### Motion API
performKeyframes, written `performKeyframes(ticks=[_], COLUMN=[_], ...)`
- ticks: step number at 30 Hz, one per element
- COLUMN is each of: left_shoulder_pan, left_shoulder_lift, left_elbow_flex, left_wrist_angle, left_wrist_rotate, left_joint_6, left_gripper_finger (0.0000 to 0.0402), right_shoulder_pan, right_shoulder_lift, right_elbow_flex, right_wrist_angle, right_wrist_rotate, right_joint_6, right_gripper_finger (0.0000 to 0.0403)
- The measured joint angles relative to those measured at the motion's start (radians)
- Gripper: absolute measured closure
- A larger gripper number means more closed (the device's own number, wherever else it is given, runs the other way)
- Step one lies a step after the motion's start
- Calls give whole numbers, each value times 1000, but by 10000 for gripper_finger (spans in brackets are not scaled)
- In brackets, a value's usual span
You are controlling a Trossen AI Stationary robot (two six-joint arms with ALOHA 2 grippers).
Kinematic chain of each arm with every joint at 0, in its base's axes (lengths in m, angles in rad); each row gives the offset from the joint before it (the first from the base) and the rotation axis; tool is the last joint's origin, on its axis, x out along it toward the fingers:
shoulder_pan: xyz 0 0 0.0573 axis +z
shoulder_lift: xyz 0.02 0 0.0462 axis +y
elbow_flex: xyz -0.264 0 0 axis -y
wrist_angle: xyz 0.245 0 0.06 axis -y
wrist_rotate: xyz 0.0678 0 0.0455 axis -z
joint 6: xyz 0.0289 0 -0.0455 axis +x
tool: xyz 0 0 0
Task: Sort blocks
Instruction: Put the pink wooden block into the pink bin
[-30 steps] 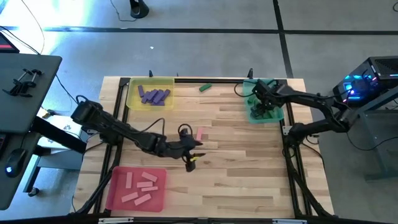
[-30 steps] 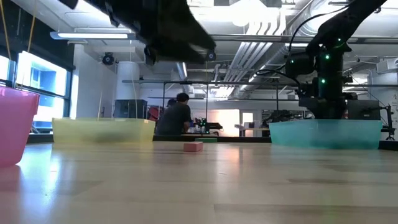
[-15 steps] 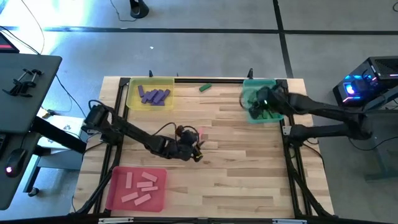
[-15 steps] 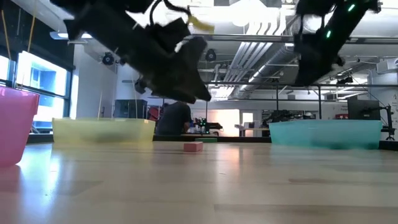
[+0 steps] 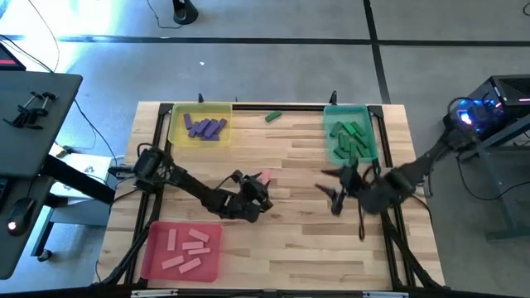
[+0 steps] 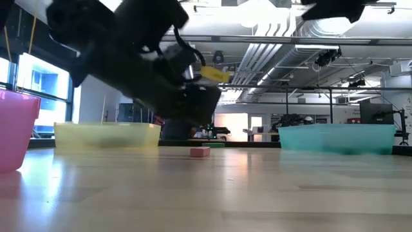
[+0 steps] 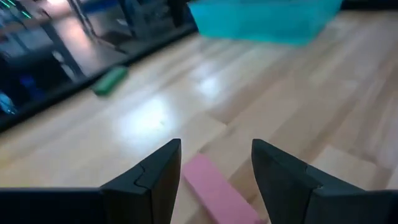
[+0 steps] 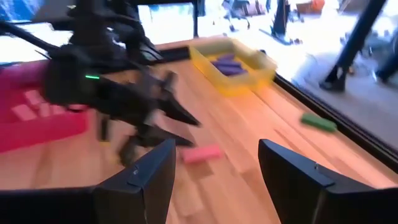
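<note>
Pink block (image 7: 214, 193) lay flat on the wooden counter (image 5: 298, 223) between my left gripper's (image 7: 214, 168) parted fingers; small, rigid and light, I judged, best pinched across its narrow sides. My right gripper (image 8: 214, 186) hovered open nearby.

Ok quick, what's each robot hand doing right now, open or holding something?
Left hand: open, empty, fingers on either side of the pink block lying on the table.
Right hand: open, empty, above the table's right side.
</note>
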Motion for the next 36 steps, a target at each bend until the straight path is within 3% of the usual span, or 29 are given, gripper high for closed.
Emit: performKeyframes(ticks=[5, 13, 24, 32, 36], left_shoulder_pan=[53, 146, 206, 208, 214], left_shoulder_lift=[8, 8, 5, 3, 2], left_elbow_flex=[0, -1, 0, 2, 3], left_wrist_angle=[1, -11, -69, -137, -161], left_wrist_rotate=[185, 364, 448, 450, 465], left_joint_6=[-26, -50, -53, -72, -73], left_gripper_finger=[220, 219, 217, 173, 184], right_shoulder_pan=[132, 176, 175, 175, 175], right_shoulder_lift=[114, 231, 258, 258, 258], right_elbow_flex=[0, 0, 0, 0, 0], right_wrist_angle=[103, 173, 187, 189, 204], right_wrist_rotate=[130, 137, 122, 121, 120], right_joint_6=[0, 41, 76, 76, 76], right_gripper_finger=[188, 188, 188, 188, 188])
